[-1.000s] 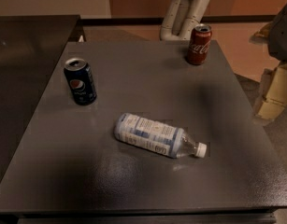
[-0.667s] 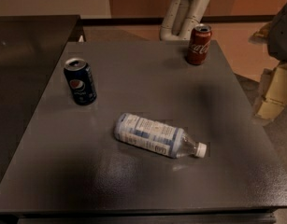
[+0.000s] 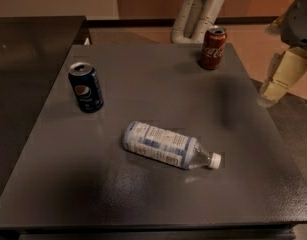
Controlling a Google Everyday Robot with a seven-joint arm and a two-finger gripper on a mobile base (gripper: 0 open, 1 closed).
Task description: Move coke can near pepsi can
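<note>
The red coke can [image 3: 213, 48] stands upright at the far right of the dark grey table [image 3: 143, 194]. The dark blue pepsi can [image 3: 86, 87] stands upright at the left side of the table, well apart from the coke can. My gripper [image 3: 279, 78] hangs at the right edge of the view, beyond the table's right edge and to the right of and nearer than the coke can. It holds nothing that I can see. A pale arm segment [image 3: 198, 11] rises behind the coke can.
A clear plastic water bottle [image 3: 168, 145] with a white cap lies on its side in the middle of the table, between the two cans and nearer to me. A second dark surface [image 3: 28, 49] adjoins on the left. Tan floor lies beyond.
</note>
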